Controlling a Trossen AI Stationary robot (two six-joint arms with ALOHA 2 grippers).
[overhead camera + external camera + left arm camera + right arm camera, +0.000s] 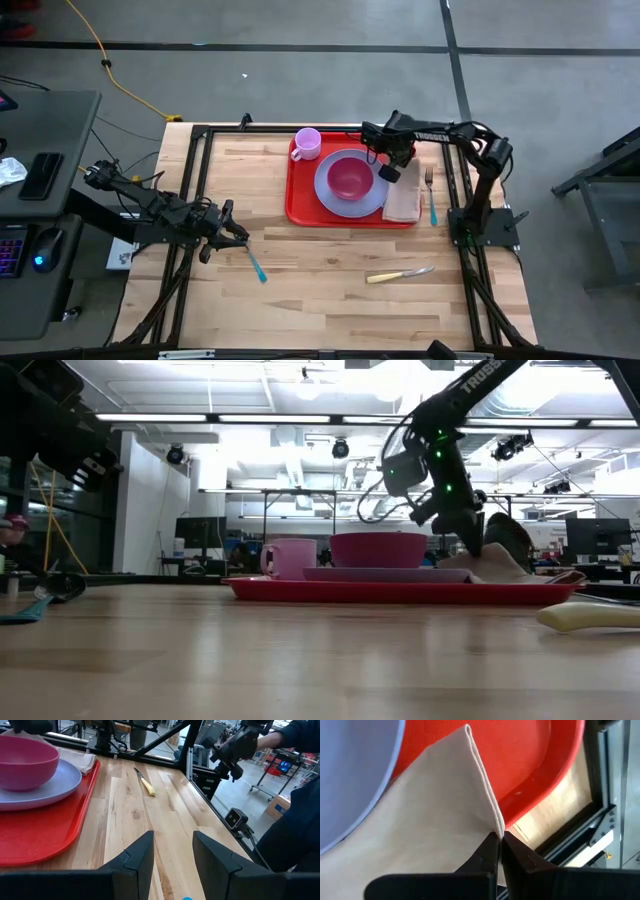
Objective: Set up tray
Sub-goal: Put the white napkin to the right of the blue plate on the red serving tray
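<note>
Tray (303,205) setup, napkin being placed on its right side.
Bright red with a raised rim, it sits far-centre on the worktop (330,290), carrying plate (330,195), bowl (349,177) and pink mug (307,143). Right hand (500,837) pinches the tan napkin (435,835) corner; next it probably lays it flat and lets go. Left hand (172,857), part open, holds nothing I can see, near the teal utensil (257,267).
</note>
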